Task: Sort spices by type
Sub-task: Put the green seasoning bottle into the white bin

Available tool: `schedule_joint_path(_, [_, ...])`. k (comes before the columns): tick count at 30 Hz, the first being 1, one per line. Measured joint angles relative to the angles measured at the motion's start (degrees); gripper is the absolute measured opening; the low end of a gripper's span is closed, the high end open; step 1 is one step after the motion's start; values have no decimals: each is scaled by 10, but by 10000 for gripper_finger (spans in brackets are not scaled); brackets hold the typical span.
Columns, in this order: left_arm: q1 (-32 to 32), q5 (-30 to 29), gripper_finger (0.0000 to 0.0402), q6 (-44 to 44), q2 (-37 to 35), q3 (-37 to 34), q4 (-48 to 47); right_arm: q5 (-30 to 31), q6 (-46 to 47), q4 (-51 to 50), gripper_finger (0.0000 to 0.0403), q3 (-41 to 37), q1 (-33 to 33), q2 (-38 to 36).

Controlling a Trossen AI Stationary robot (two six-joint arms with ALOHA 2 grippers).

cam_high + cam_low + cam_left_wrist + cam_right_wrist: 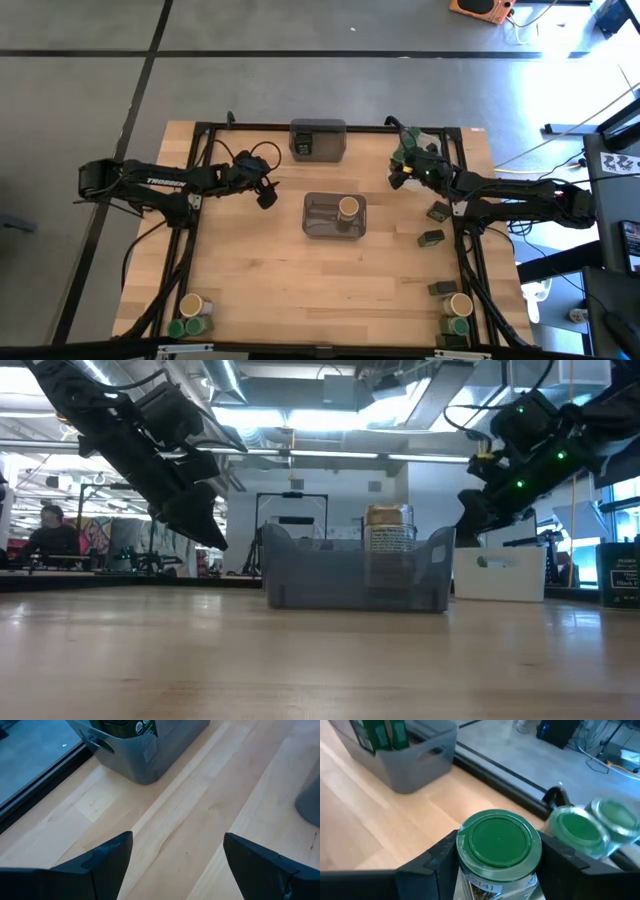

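1. Three kinds of spice containers show on the table (260, 270): round jars with green lids, round jars with tan lids, and small dark tins.
2. One green-lidded jar (499, 849) sits between the fingers of the right gripper (404, 172) near the table's far right corner; the fingers press against its sides just under the flat, glossy green lid. Its body is clear with a pale label and dried herbs inside.
3. Two more green-lidded jars (581, 830) stand just beyond it at the table's edge, close together.
4. The left gripper (266, 196) hangs over bare wood left of the centre, its fingers (107, 857) spread wide apart and holding nothing.
5. A grey bin in the middle (334, 215) holds one tan-lidded jar (348, 207) at its right end; from table height the jar looks clear, with a pale label and a tan top.
6. A second grey bin at the far edge (318, 138) holds dark tins with green labels (381, 734), standing upright.
7. Two dark tins (432, 224) lie on the wood near the right arm, apart from each other.
8. At the near right corner stand a tan-lidded jar (460, 304), a green-lidded one (458, 326) and another tin (441, 288).
9. At the near left corner a tan-lidded jar (191, 304) stands beside two green-lidded ones (186, 327).
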Motion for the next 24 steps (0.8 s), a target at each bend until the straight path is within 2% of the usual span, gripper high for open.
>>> schedule_joint_path(17, [0,0,310,0,0,0,0,-1,-2,19,232,-18,0,0])
schedule_joint_path(24, [0,0,310,0,0,0,0,-42,-8,17,234,-18,0,0])
